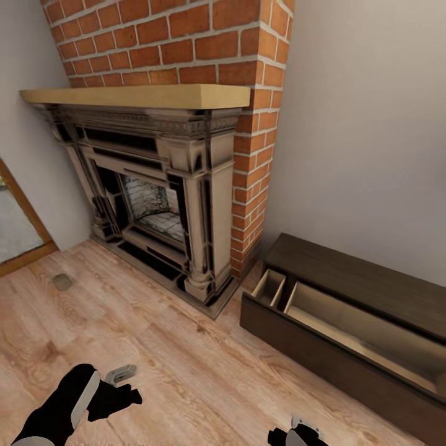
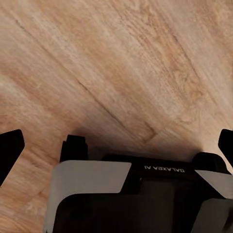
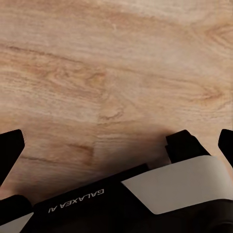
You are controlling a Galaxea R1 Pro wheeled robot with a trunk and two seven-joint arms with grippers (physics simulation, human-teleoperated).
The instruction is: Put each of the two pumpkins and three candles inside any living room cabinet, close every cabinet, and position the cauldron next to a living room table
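Pale grained wood floor (image 1: 186,365) meets a brick chimney (image 1: 248,155), carved fireplace (image 1: 161,198) and the dark cabinet (image 1: 347,310), its pale-lined drawer open. A squat grey candle (image 1: 62,282) lies on the planks. Both the left gripper (image 2: 116,141) and right gripper (image 3: 116,141) are released, fingers spread.

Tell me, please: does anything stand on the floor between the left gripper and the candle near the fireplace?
Nothing visible does. The candle lies alone on bare wooden floor, ahead of the left gripper, with only planks between them. Both fingertips are spread apart with nothing between them.
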